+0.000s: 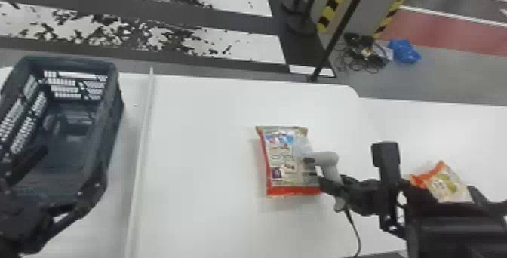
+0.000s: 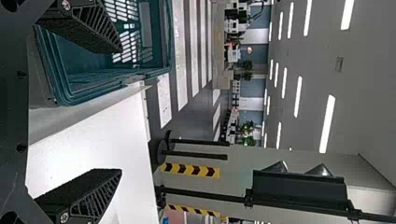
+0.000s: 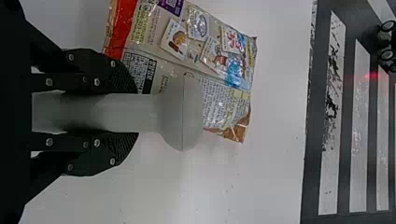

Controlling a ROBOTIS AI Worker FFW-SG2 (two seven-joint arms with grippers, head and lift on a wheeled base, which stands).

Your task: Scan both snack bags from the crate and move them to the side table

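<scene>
Right gripper (image 3: 135, 113): clamped on the handle of a grey scanner (image 1: 326, 159), a finger on each side, so the scanner's head is left free to point outward.
Left gripper (image 2: 121, 111): fingers spread wide, nothing between them, held at the crate's near end; it seems to be waiting there, since scanning needs one hand.
Middle table (image 1: 203, 144): white, the working area, with room for a bag to lie flat between crate and side table.
Side table (image 1: 471, 136): the white surface off to the right, judging by the layout the drop-off place.
Crate (image 1: 71, 63): upright on the left, past a raised strip (image 1: 141, 151); both bags are out of it.
Larger bag (image 1: 286, 155): flat on the middle table, printed panels up, probably laid that way to offer its code to the scanner.
Smaller bag (image 1: 447, 183): on the right, partly hidden by the right arm (image 1: 441, 227); likely the one already dealt with.
Scanner: its head is over one side of the larger bag; whether they touch, or a code has been read, I can't tell.
Cable (image 1: 356, 234): trails from the scanner toward the near edge, and could drag on the bag if the right arm swings wide.
</scene>
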